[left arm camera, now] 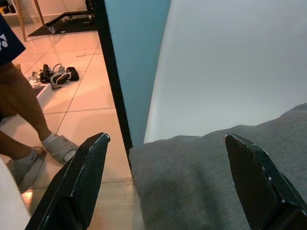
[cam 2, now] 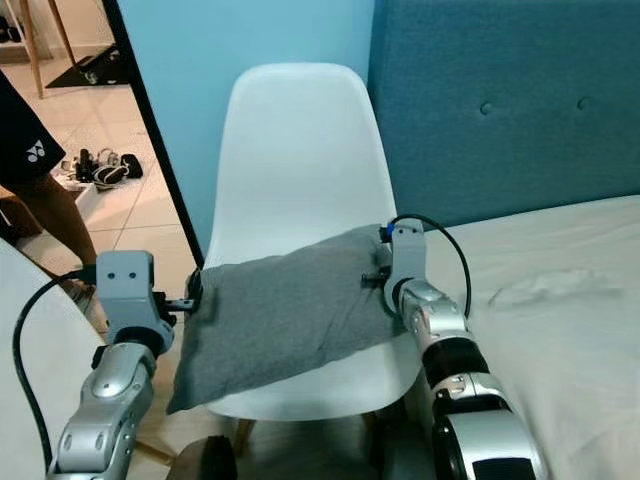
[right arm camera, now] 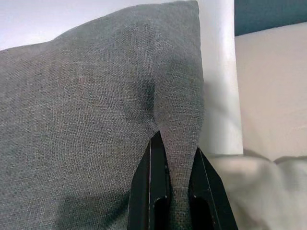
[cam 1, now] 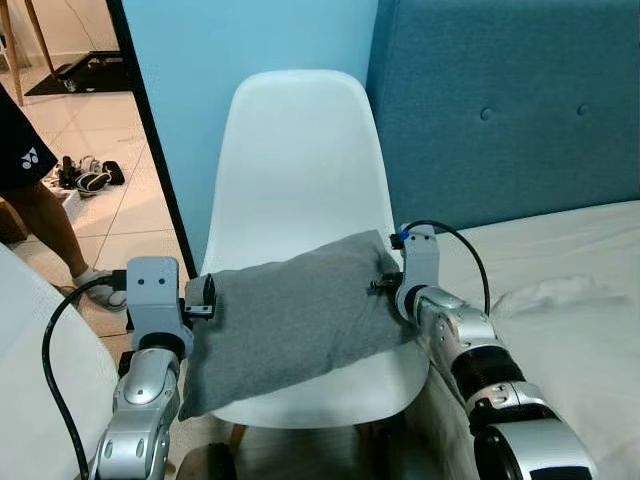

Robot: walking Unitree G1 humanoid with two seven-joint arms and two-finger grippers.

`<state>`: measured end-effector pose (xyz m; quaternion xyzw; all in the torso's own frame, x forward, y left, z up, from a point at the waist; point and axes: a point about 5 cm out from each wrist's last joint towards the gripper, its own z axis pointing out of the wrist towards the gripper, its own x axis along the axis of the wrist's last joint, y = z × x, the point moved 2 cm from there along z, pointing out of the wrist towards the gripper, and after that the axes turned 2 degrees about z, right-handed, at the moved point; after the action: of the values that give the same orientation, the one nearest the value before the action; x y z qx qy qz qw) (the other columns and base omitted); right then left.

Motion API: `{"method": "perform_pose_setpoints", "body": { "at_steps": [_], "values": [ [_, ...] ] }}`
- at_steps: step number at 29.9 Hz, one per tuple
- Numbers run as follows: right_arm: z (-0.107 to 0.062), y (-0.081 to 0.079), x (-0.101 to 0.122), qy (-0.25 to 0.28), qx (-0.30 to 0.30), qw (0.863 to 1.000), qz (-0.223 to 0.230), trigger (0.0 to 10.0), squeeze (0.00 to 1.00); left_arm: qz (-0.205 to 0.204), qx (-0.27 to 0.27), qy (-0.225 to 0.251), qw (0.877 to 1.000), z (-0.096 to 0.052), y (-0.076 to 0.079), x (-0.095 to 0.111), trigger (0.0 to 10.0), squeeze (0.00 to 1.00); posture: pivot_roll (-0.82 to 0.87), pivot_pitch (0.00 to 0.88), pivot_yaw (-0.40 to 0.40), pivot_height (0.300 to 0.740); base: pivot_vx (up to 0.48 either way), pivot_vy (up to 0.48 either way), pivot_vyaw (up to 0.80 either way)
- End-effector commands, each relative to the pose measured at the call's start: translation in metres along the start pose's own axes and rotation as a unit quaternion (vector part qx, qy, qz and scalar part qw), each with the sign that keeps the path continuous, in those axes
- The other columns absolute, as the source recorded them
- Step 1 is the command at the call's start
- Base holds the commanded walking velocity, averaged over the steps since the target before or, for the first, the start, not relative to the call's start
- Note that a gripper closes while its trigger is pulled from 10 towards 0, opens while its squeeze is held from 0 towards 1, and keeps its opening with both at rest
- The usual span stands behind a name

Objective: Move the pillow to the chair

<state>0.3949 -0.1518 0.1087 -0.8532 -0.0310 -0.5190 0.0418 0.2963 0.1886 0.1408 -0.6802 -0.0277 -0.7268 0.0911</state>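
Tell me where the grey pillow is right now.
In the left eye view, the grey pillow lies across the white chair seat, between the left gripper and right gripper, which pinches its edge.

The grey pillow [cam 1: 290, 320] covers most of the white chair [cam 1: 300, 160] seat; bare seat remains at 6 o'clock. The bed [cam 1: 560, 300] crowds 3 o'clock; open floor [cam 1: 130, 210] lies at 9 o'clock.

Pillow [cam 1: 290, 315] lies on chair [cam 1: 300, 160] seat, between both end effectors; bed [cam 1: 570, 300] to the right, headboard [cam 1: 500, 100] behind.
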Motion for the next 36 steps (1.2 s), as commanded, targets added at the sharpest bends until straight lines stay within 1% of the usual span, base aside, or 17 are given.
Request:
{"method": "perform_pose_setpoints", "body": {
  "at_steps": [1, 3, 4, 5, 6, 13, 18, 21, 24, 25, 26, 27, 31, 32, 33, 35, 36],
  "values": [
    [0.002, -0.013, 0.003, 0.006, 0.023, 1.000, -0.004, 10.0, 0.00, 0.009, -0.005, 0.003, 1.000, 0.001, 0.000, 0.003, 10.0, 0.00, 0.09, 0.000, -0.031, 0.530, 0.000, 0.000, 0.00],
    [0.003, -0.018, 0.003, 0.008, 0.035, 0.999, -0.002, 10.0, 0.00, 0.010, -0.005, 0.003, 1.000, 0.001, 0.000, 0.003, 10.0, 0.00, 0.09, 0.000, -0.031, 0.530, 0.000, 0.000, 0.00],
    [0.005, -0.024, 0.007, 0.016, 0.035, 0.999, -0.003, 10.0, 0.91, 0.012, -0.005, 0.004, 1.000, 0.000, 0.000, 0.004, 10.0, 0.00, 0.10, 0.000, -0.035, 0.530, 0.000, 0.000, 0.00],
    [0.005, -0.024, 0.007, 0.016, 0.035, 0.999, -0.003, 10.0, 0.91, 0.012, -0.005, 0.004, 1.000, 0.000, 0.000, 0.004, 10.0, 0.00, 0.10, 0.000, -0.035, 0.530, 0.000, 0.000, 0.00],
    [0.006, -0.028, 0.010, 0.021, 0.036, 0.999, -0.004, 10.0, 1.00, 0.014, -0.005, 0.004, 1.000, 0.000, 0.000, 0.004, 10.0, 0.00, 0.10, 0.000, -0.041, 0.530, 0.000, 0.000, 0.00],
    [0.007, -0.034, 0.018, 0.026, 0.052, 0.998, 0.010, 10.0, 1.00, 0.017, 0.000, 0.006, 1.000, 0.000, -0.001, 0.005, 10.0, 0.00, 0.10, 0.000, -0.044, 0.530, 0.000, 0.000, 0.00],
    [0.002, -0.026, 0.033, 0.061, 0.087, 0.994, 0.039, 10.0, 1.00, 0.017, 0.002, 0.005, 1.000, 0.000, 0.000, 0.005, 10.0, 0.00, 0.09, 0.000, -0.045, 0.530, 0.000, 0.000, 0.00],
    [-0.004, -0.001, 0.048, 0.088, 0.072, 0.994, 0.000, 10.0, 1.00, 0.021, 0.001, 0.008, 1.000, 0.000, 0.000, 0.006, 10.0, 0.00, 0.08, 0.000, -0.045, 0.530, 0.000, 0.000, 0.00],
    [-0.007, 0.006, 0.057, 0.112, 0.070, 0.991, 0.012, 10.0, 1.00, 0.021, 0.002, 0.009, 1.000, 0.001, -0.001, 0.006, 10.0, 0.00, 0.07, 0.000, -0.043, 0.530, 0.000, 0.000, 0.00],
    [-0.018, 0.005, 0.074, 0.177, 0.134, 0.970, 0.104, 10.0, 0.00, 0.019, 0.005, 0.013, 1.000, 0.003, -0.003, 0.009, 10.0, 0.00, 0.07, 0.000, -0.045, 0.530, 0.000, 0.000, 0.00],
    [-0.018, 0.005, 0.074, 0.177, 0.134, 0.970, 0.104, 10.0, 0.00, 0.019, 0.005, 0.013, 1.000, 0.003, -0.003, 0.009, 10.0, 0.00, 0.07, 0.000, -0.045, 0.530, 0.000, 0.000, 0.00],
    [-0.024, 0.002, 0.079, 0.200, 0.167, 0.955, 0.140, 10.0, 0.00, 0.015, 0.006, 0.017, 1.000, 0.003, -0.003, 0.010, 10.0, 0.00, 0.07, 0.000, -0.044, 0.535, 0.000, 0.000, 0.00],
    [-0.024, 0.002, 0.079, 0.200, 0.167, 0.955, 0.140, 10.0, 0.00, 0.015, 0.006, 0.017, 1.000, 0.003, -0.003, 0.010, 10.0, 0.00, 0.07, 0.000, -0.044, 0.540, 0.000, 0.000, 0.00],
    [-0.030, -0.010, 0.075, 0.219, 0.207, 0.939, 0.164, 10.0, 0.00, 0.007, 0.005, 0.016, 1.000, 0.004, -0.003, 0.010, 10.0, 0.00, 0.06, 0.000, -0.040, 0.545, 0.000, 0.000, 0.00],
    [-0.030, -0.010, 0.075, 0.219, 0.207, 0.939, 0.164, 10.0, 0.00, 0.007, 0.005, 0.016, 1.000, 0.004, -0.003, 0.010, 10.0, 0.00, 0.06, 0.000, -0.040, 0.545, 0.000, 0.000, 0.00],
    [-0.037, -0.032, 0.054, 0.227, 0.250, 0.926, 0.171, 10.0, 0.00, -0.007, -0.001, 0.006, 1.000, 0.004, 0.001, 0.007, 10.0, 0.00, 0.06, 0.000, -0.038, 0.554, -0.461, 0.000, 0.00],
    [-0.038, -0.042, 0.038, 0.221, 0.258, 0.928, 0.156, 10.0, 0.00, -0.011, -0.006, 0.001, 1.000, 0.002, 0.004, 0.003, 10.0, 0.00, 0.06, 0.000, -0.038, 0.559, -0.319, 0.000, 0.00]
  ]
}}
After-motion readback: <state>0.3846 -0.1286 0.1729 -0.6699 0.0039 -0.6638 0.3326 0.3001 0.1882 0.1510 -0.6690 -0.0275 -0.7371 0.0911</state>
